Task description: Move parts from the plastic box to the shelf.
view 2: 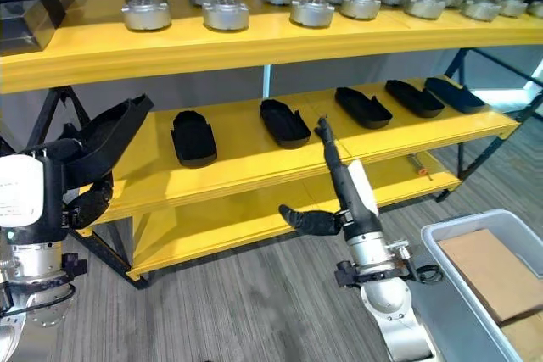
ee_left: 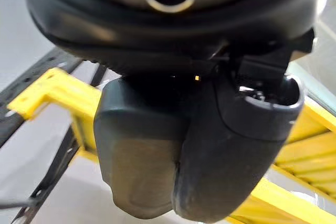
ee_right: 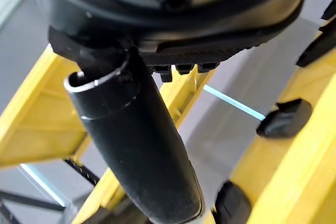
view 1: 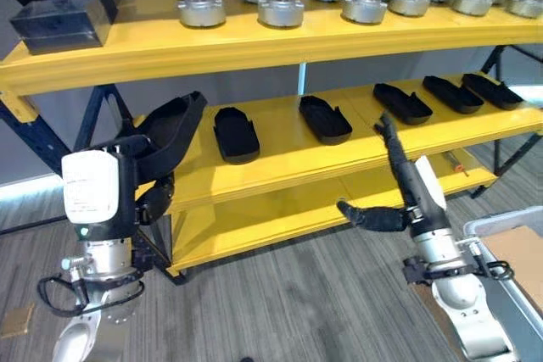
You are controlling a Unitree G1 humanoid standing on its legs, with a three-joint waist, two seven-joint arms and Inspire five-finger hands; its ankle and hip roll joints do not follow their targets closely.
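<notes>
left hand (view 1: 157, 146): raised at the left end of the yellow shelf unit (view 1: 280, 158), fingers curled round a black moulded part (view 1: 174, 129)
held part: long axis tilted, rising from hand up-right toward the middle shelf; upper end over the shelf's left front edge
right hand (view 1: 399, 184): fingers straight, empty, pointing up at the middle shelf's front edge; thumb out to the left
middle shelf: five more black parts in a row, e.g. (view 1: 236, 134), (view 1: 325, 119); long axes running front to back, spaced apart
open room: bare yellow stretch left of the first laid part, below the held part; gaps between parts narrow
top shelf: round metal parts (view 1: 282, 10) in three rows, dark boxes (view 1: 64, 13) at left end
bottom shelf: low, mostly bare
plastic box (view 2: 441, 277): grey, lower right on the floor, brown cardboard (view 2: 488, 270) inside
floor: grey striped carpet (view 1: 280, 294), open between the arms
wall: grey behind the shelves
</notes>
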